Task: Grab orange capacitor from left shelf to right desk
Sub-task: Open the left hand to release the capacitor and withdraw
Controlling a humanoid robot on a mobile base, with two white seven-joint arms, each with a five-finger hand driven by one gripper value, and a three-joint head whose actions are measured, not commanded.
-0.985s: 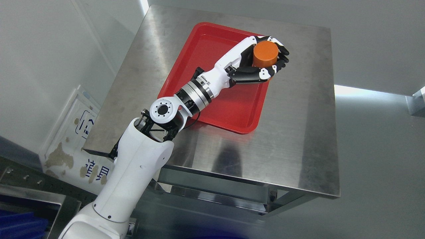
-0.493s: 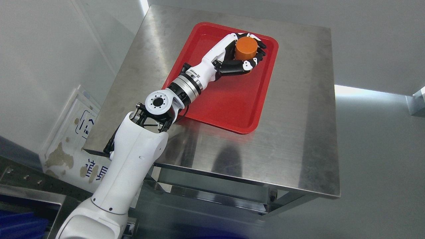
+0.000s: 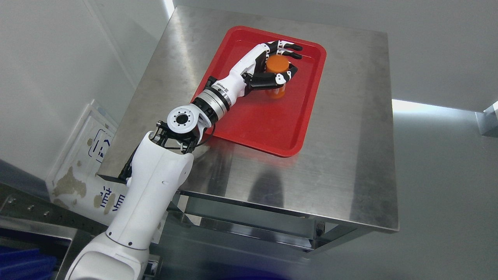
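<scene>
— So where is the orange capacitor sitting?
— Upright inside the red tray, toward its far end, on the steel desk.
— And is the left hand gripping it?
— Its fingers are spreading wide around the capacitor, thumb lying across its front; whether anything is touching, I cannot tell.

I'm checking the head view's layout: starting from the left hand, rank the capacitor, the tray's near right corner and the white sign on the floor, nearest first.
1. Capacitor, upright in the tray, between the left hand's fingers.
2. Tray's near right corner, toward the desk's front.
3. White sign, on the floor at lower left, beyond the desk's left edge.
</scene>
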